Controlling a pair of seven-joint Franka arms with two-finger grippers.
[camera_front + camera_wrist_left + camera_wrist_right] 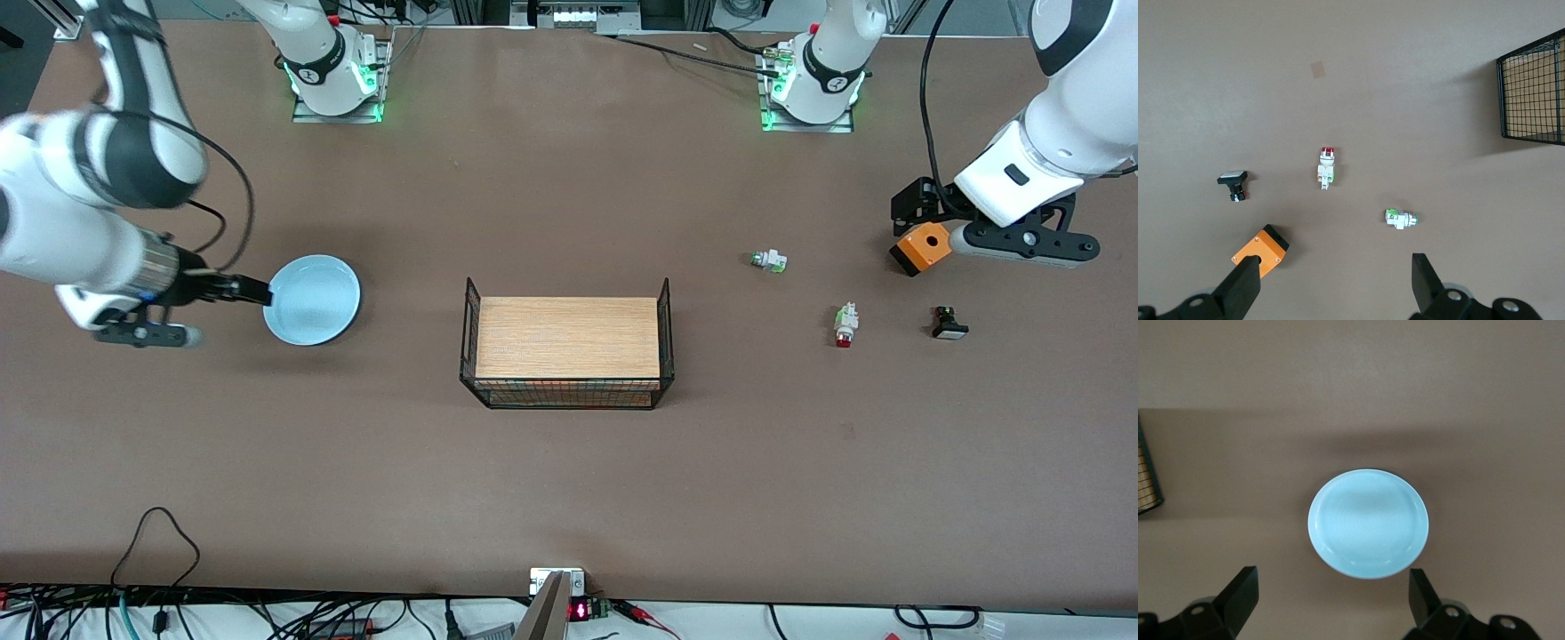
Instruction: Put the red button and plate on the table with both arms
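With both the plate (312, 300) and the red button (845, 326) resting on the table (569, 480) at either end of the wire-sided board (567, 349), right gripper (1331, 593) and left gripper (1336, 280), spread empty, should lift straight clear.

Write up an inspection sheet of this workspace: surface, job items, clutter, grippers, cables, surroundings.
Surface: brown table, flat.
Job items: red button lies on the table between the green-ended button and the black button; light blue plate flat on the table toward the right arm's end.
Clutter: wooden board with black wire sides at centre; orange box.
Grippers: left gripper open, over the buttons; right gripper open, beside the plate.
Cables: along the table's edges.
Surroundings: two other robot arm bases at the table's far edge; electronics past the near edge.
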